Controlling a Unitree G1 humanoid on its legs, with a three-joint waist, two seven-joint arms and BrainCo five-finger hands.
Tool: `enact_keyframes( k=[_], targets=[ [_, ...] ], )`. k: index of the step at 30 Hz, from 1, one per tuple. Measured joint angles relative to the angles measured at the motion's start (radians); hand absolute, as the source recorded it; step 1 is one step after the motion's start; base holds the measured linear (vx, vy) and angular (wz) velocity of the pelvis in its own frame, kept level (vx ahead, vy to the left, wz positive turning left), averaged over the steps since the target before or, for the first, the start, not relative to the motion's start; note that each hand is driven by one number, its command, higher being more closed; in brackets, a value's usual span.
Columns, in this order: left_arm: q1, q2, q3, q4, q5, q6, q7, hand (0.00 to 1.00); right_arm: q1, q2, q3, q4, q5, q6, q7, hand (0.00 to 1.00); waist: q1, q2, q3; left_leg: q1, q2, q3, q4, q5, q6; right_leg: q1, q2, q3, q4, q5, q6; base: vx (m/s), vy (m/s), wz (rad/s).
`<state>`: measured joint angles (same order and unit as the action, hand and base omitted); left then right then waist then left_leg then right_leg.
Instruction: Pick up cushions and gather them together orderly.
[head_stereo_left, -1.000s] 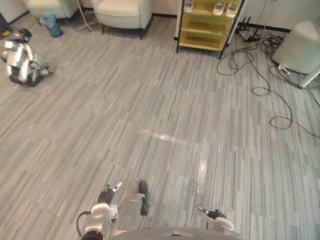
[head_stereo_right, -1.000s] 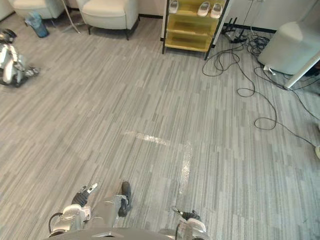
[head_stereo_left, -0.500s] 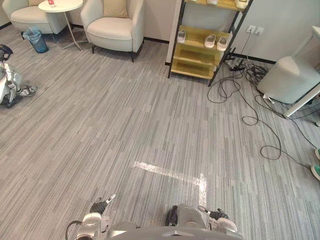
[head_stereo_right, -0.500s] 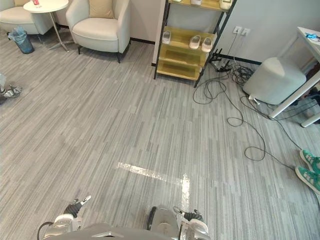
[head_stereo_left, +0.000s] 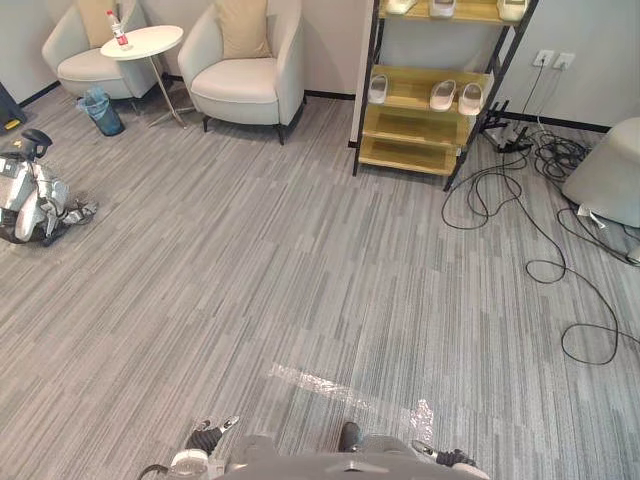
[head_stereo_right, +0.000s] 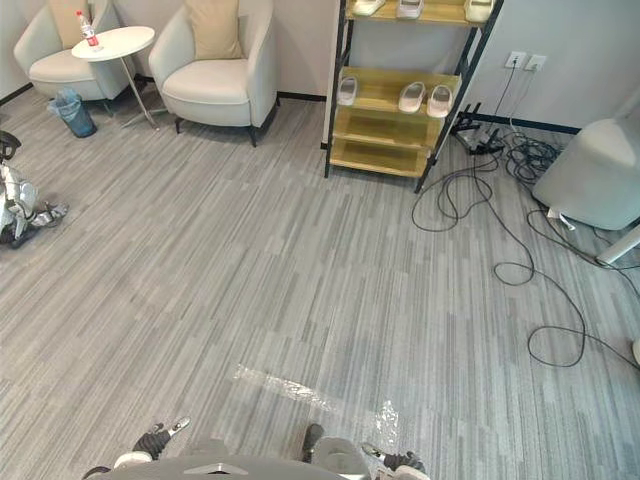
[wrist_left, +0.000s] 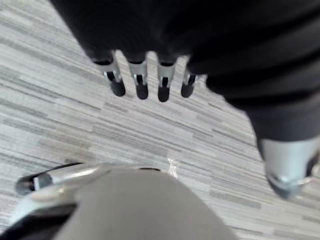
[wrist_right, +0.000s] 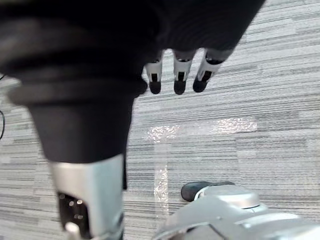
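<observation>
Cushions (head_stereo_left: 245, 25) resting far ahead of left hand (wrist_left: 138, 75) and right hand (wrist_right: 180, 74), both hanging loosely spread, empty; looking soft, light, suiting an edge grip

floor (head_stereo_left: 300, 260): grey, streaked plank pattern. armchair (head_stereo_left: 245, 88) at 11 o'clock: cream; its cushion (head_stereo_left: 245, 25) tan. shelf (head_stereo_left: 408, 154) at 1 o'clock: yellow boards, black frame.

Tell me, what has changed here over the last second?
Only the robot itself has moved, stepping forward: the view has swung further up the room, so the tan cushions on the two armchairs now show. Nothing in the room has itself shifted. The left hand and the right hand stay low, fingers straight, holding nothing.
</observation>
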<state>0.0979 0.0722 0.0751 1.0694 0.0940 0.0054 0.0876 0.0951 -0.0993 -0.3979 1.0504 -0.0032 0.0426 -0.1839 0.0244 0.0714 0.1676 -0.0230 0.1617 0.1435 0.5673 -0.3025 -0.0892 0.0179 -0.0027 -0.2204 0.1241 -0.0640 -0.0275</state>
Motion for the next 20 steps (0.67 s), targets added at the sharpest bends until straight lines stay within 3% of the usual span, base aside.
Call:
enact_keyframes(
  k=[2,3,5,6,10,12,20],
  targets=[
    [-0.001,0.0,-0.001,0.0,0.0,0.001,-0.001,0.0,0.0,0.001,0.0,0.0,0.0,0.001,0.0,0.0,0.0,-0.001,0.001,-0.016,-0.011,-0.007,-0.073,0.002,-0.002,0.013,-0.018,0.006,0.0,-0.004,0.01,0.13,0.143,-0.02],
    [-0.003,0.001,-0.001,0.0,0.0,0.001,0.0,0.0,0.003,0.002,-0.001,0.0,0.0,0.001,-0.001,0.0,0.001,-0.002,0.001,-0.025,-0.031,-0.014,-0.168,0.014,-0.004,0.023,-0.043,0.013,0.004,-0.011,0.032,0.1,0.162,-0.05],
    [-0.003,-0.009,-0.006,0.002,-0.001,0.0,0.0,0.0,0.016,-0.011,0.001,0.0,0.0,0.001,0.0,0.0,0.006,0.017,-0.001,-0.025,-0.044,-0.036,-0.313,0.169,-0.02,0.023,-0.056,0.034,0.02,-0.026,0.077,0.15,0.229,-0.22],
    [0.001,-0.001,-0.004,0.006,-0.001,0.002,0.0,0.0,0.016,-0.006,0.002,-0.005,0.0,0.001,-0.003,0.0,0.01,0.012,-0.008,-0.002,-0.074,-0.015,-0.337,0.181,0.008,0.037,-0.075,0.061,0.011,-0.017,0.098,0.25,0.286,-0.27],
    [0.001,0.02,0.003,0.002,-0.002,0.002,-0.001,0.0,0.019,0.018,0.0,-0.009,0.0,0.002,-0.01,0.0,0.015,-0.031,0.005,0.026,-0.121,0.016,-0.342,0.178,0.036,0.054,-0.115,0.086,-0.027,-0.009,0.109,0.19,0.189,-0.12],
    [0.002,0.023,0.004,0.003,-0.002,0.003,-0.002,0.0,0.021,0.022,-0.006,-0.009,-0.002,0.003,-0.01,0.0,0.019,-0.039,0.003,0.046,-0.137,0.017,-0.344,0.175,0.041,0.079,-0.125,0.104,-0.042,-0.008,0.109,0.12,0.091,-0.04],
    [0.01,0.021,0.004,0.011,-0.002,0.011,-0.006,0.0,0.019,0.019,-0.007,0.01,-0.003,0.003,0.001,0.0,0.025,-0.034,-0.012,0.084,-0.126,-0.012,-0.408,0.184,0.052,0.096,-0.096,0.117,-0.076,0.002,0.115,0.01,-0.027,-0.02]
  ],
)
